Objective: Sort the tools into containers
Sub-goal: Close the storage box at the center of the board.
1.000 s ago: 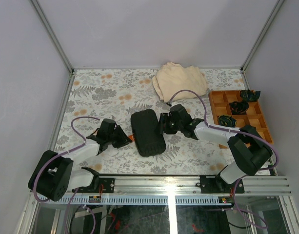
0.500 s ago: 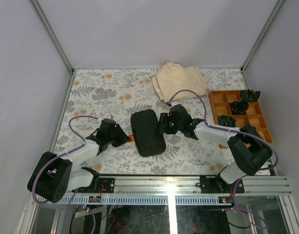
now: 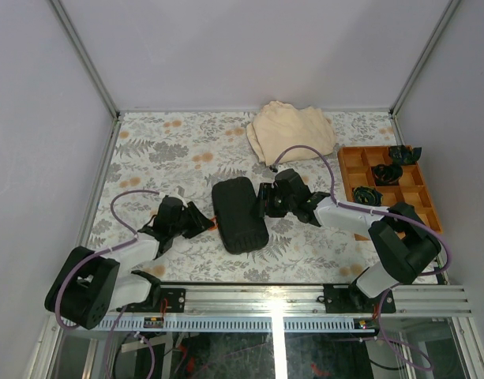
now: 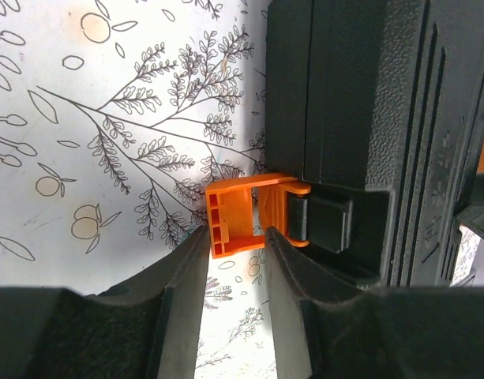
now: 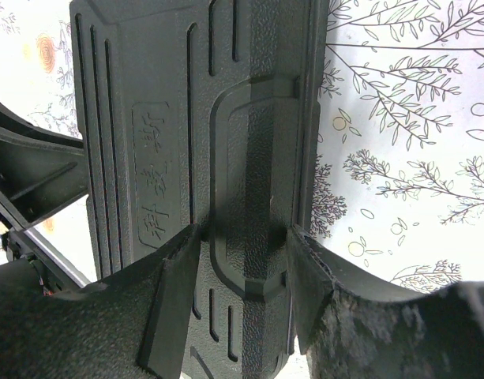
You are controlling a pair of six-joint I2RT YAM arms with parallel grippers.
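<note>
The closed black case (image 3: 239,215) lies in the middle of the table (image 3: 159,150). The right fingers (image 5: 174,300) pinch a raised rib at its right edge. The left fingers (image 4: 182,276) sit close on either side of the orange latch (image 4: 234,217), which stands swung out from the case; whether they grip it I cannot tell. Beyond lies a beige cloth (image 3: 291,133). At the right, an orange tray (image 3: 415,199) holds small dark items (image 3: 366,195).

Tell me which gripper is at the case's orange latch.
The left gripper: its fingers flank the orange latch. The right gripper grips the black case opposite.
</note>
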